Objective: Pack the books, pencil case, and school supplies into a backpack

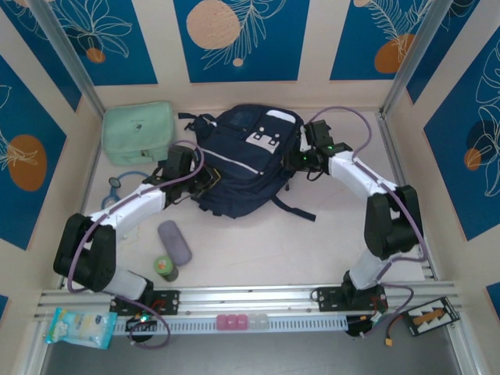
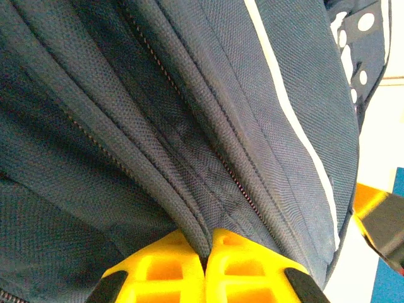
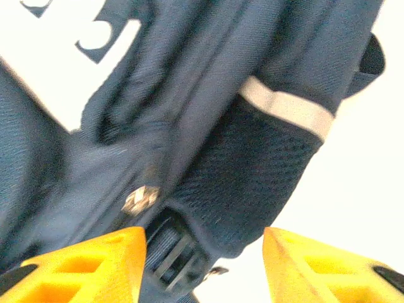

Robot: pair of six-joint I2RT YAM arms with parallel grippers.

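Centrally, the left pincer (image 2: 205, 259) is pinching a zipper-side seam of the soft, floppy-looking backpack (image 1: 246, 160) while the right pincer (image 3: 205, 262) is hanging open.

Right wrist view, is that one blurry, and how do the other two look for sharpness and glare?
Right wrist: smeared by motion, the backpack fabric soft, the bare table washed out to white. Left wrist: sharp, weave and zipper teeth crisp up close. Top external: evenly lit, only soft shadows on the table, no strong glare.
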